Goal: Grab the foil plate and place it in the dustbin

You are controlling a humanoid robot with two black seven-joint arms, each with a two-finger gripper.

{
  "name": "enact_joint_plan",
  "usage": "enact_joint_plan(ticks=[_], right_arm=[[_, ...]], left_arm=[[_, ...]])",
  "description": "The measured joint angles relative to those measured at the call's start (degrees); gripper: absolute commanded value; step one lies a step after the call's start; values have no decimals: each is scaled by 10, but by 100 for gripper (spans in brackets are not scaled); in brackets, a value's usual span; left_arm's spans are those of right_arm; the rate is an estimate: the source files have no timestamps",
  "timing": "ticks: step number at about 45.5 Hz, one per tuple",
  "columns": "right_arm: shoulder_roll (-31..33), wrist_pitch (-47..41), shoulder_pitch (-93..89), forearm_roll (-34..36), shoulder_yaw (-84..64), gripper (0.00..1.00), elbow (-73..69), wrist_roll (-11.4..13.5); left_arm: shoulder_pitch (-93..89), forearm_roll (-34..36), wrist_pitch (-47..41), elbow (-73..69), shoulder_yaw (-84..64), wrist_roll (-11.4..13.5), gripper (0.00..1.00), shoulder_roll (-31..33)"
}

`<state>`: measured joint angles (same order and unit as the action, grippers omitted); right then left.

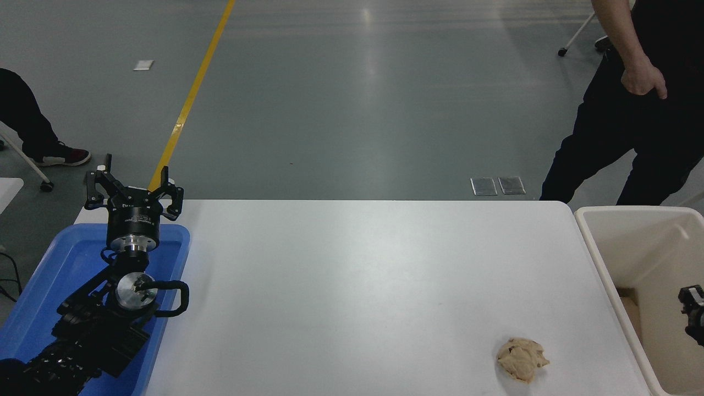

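The foil plate does not show anywhere in the head view. The beige dustbin (605, 258) stands at the table's right end, and the part of its inside that shows holds no foil. A small black part of my right gripper (692, 312) pokes in at the right edge over the bin; its fingers are cut off by the frame. My left arm is parked at the lower left over the blue tray, and its gripper (133, 186) has its fingers spread open and empty.
A crumpled tan paper wad (521, 359) lies on the white table (363, 286) near its front right. A blue plastic tray (60, 258) sits at the left end. A person in black (632, 126) stands just behind the bin. A seated person's leg (27, 126) is at far left.
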<state>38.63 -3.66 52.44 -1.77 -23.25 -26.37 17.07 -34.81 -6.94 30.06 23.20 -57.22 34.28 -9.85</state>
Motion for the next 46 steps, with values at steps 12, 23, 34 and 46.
enact_joint_plan(ticks=[12, 23, 34, 46], right_arm=[[69, -109, 362, -102, -199, 100, -297, 0], [23, -251, 555, -115, -281, 100, -468, 0], [-58, -357, 705, -58, -343, 100, -589, 0], [-135, -398, 817, 21, -372, 100, -670, 0]], left_arm=[[0, 1, 0, 0, 0, -1, 99, 0], [0, 1, 0, 0, 0, -1, 99, 0], [0, 1, 0, 0, 0, 0, 99, 0], [0, 0, 0, 0, 0, 0, 99, 0]])
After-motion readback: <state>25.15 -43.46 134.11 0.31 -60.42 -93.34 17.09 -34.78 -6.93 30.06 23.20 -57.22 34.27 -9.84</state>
